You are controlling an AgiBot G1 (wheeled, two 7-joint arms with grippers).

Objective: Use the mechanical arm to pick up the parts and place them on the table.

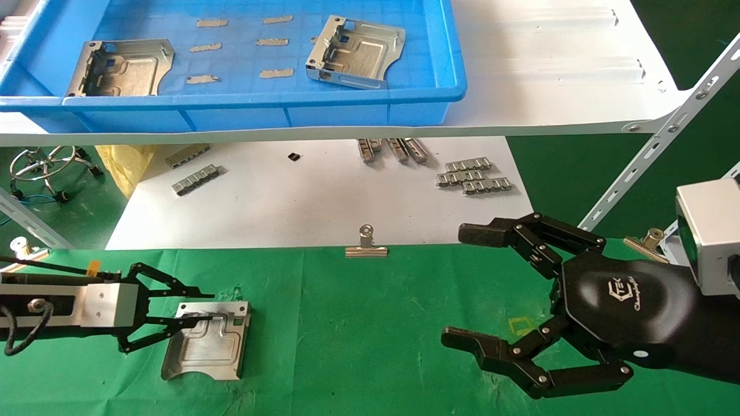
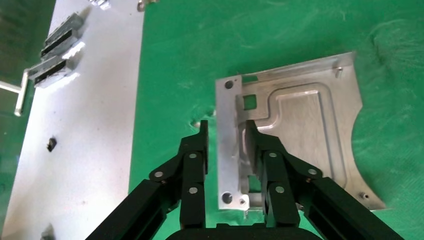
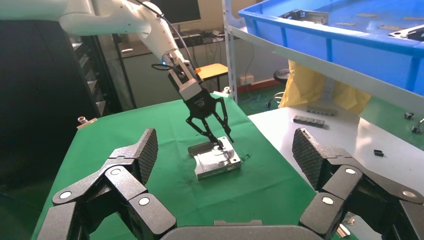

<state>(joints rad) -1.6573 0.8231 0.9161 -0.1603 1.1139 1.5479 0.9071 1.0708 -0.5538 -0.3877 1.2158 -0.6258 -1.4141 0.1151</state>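
Observation:
One silver bracket (image 1: 208, 346) lies flat on the green table (image 1: 358, 335) at the front left. My left gripper (image 1: 199, 309) is open, its thin black fingers astride the bracket's upturned wall; the left wrist view shows the gripper (image 2: 226, 127) with a gap between each finger and the wall of the bracket (image 2: 300, 125). Two more brackets (image 1: 124, 66) (image 1: 358, 52) lie in the blue tray (image 1: 260, 104) on the shelf. My right gripper (image 1: 462, 286) is open and empty above the table's right side. The right wrist view shows the left gripper (image 3: 207, 122) over the bracket (image 3: 215, 162).
A white sheet (image 1: 318, 196) behind the green cloth carries small grey ridged strips (image 1: 474, 176). A binder clip (image 1: 366, 245) grips the cloth's far edge. The white shelf board (image 1: 549, 69) overhangs the sheet, with a slotted metal brace (image 1: 653, 156) at the right.

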